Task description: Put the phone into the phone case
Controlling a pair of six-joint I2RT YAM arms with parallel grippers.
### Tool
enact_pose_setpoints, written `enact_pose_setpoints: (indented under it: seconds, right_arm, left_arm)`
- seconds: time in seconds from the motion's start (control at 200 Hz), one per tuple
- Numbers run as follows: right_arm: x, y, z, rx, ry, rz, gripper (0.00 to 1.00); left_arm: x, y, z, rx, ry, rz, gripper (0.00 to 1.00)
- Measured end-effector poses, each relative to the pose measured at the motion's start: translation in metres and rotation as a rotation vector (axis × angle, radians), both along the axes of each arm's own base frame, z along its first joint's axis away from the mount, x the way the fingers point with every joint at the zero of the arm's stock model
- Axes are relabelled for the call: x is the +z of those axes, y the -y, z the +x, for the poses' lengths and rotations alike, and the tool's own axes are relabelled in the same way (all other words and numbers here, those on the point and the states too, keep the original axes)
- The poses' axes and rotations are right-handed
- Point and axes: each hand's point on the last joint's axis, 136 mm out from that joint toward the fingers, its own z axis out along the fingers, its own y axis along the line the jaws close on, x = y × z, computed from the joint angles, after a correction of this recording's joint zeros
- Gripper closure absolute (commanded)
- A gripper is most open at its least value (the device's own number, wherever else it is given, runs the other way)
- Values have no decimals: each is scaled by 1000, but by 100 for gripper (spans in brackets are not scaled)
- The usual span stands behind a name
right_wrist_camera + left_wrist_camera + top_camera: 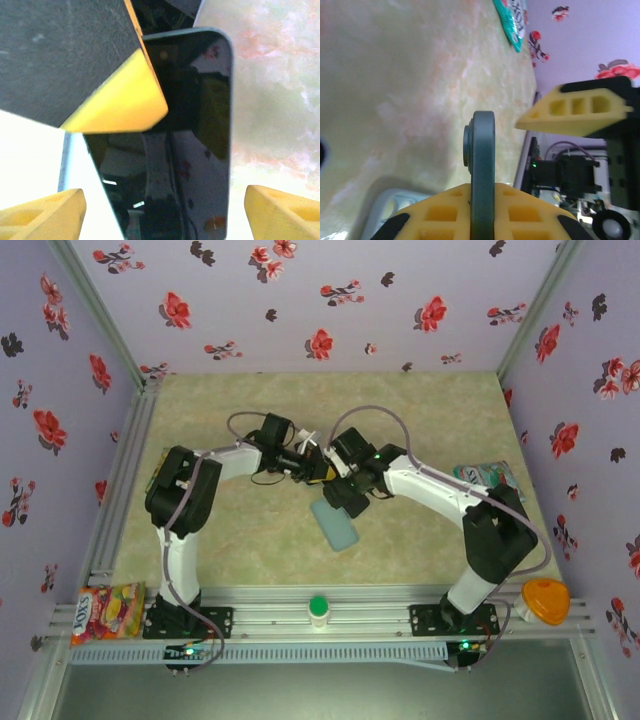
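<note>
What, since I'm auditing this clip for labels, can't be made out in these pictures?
- Left wrist view: most of the phone case, behind the left gripper and cut by the bottom edge.
- Right wrist view: the phone, lower end cut by the bottom edge, one upper corner covered by the left gripper.
- Top view: how the phone is gripped, too small there to tell.

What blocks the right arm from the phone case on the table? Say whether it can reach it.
Probably not directly. The phone case lies on the table close beside the right tool, well within range, but the phone, clamped in the left tool, stands between its open fingers.
</note>
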Motion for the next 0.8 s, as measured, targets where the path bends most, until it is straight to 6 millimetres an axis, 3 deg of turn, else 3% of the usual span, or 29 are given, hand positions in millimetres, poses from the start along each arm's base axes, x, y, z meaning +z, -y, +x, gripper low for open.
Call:
enact_pose_setpoints:
  seconds: [0.155,0.26,0.575,0.8]
  right_arm:
    - [14,6,-1,-43,33,47,13]
    - [17,16,-3,-94,46,87,1]
    - [41,59,2,-318,123,297,1]
    - [18,79,-12,-513,61,530,12]
  left_arm:
    - [2,-1,12,60,37,31,100]
    - [8,-2,17,87,58,37,100]
    - [28,-14,13,159,114,62,100]
    - [56,-24,7,219,161,44,100]
